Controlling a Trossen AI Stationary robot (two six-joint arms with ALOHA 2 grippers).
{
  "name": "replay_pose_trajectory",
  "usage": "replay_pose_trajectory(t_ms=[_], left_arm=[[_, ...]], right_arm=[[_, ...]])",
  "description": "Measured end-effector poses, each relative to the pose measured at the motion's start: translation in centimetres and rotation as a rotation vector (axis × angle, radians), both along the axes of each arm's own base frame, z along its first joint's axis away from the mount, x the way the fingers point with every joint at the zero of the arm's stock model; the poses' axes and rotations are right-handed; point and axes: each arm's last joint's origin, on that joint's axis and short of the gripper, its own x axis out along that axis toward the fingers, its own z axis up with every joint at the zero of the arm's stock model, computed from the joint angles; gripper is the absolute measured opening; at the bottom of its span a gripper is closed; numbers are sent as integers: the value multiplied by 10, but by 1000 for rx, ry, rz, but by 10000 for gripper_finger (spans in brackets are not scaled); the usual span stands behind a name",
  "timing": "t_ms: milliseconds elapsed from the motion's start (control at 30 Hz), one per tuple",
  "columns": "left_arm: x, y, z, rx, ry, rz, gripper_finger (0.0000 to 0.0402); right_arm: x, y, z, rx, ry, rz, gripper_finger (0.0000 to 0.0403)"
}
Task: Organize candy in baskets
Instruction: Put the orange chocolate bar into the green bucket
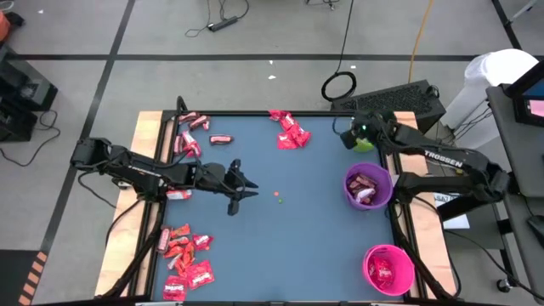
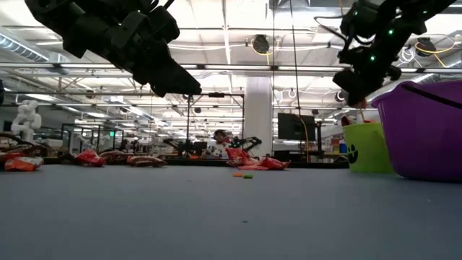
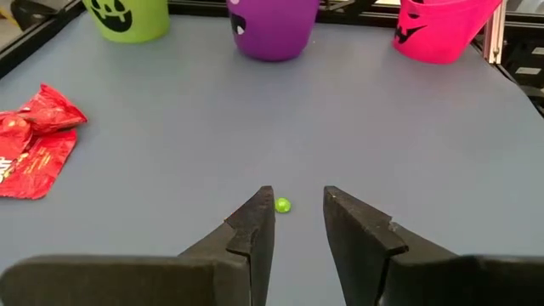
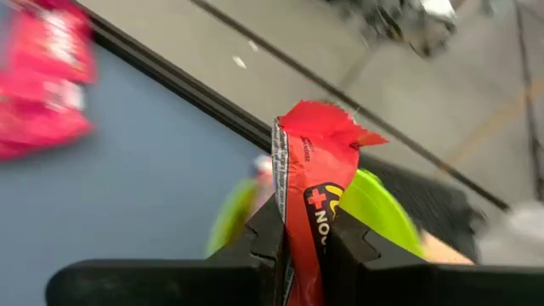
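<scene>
The right gripper [image 4: 299, 246] is pinching a red candy wrapper [image 4: 308, 183] upright above the lime green basket [image 1: 364, 143], at the upper right of the overhead frame. The purple basket [image 1: 368, 188] below it is holding several candies. The pink basket [image 1: 389, 269], lower right, is holding red ones. The left gripper [image 3: 297, 223] is hovering mid-table, fingers parted around nothing. Loose candy piles [image 1: 185, 259] are lying at left.

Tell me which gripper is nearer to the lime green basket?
Right. The right gripper hangs directly over the lime green basket, holding a candy; the left gripper is mid-table, far away.
</scene>
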Motion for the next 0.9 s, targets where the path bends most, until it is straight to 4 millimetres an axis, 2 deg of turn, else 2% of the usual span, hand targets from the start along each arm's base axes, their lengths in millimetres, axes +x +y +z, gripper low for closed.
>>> replay_pose_trajectory(t_ms=[233, 500, 667, 800, 900], left_arm=[[0, 0, 0, 0, 0, 1, 109], [-1, 0, -2, -1, 19, 1, 109], [-2, 0, -4, 0, 42, 1, 109], [-2, 0, -3, 3, 40, -1, 109], [-1, 0, -2, 2, 23, -1, 109]], right_arm=[[-11, -24, 17, 131, 98, -157, 41], [-17, -46, -4, 301, 208, -238, 51], [-14, -49, -4, 321, 222, -243, 111], [-13, -50, 3, 314, 224, -229, 170], [-10, -48, 12, 294, 216, -197, 199]])
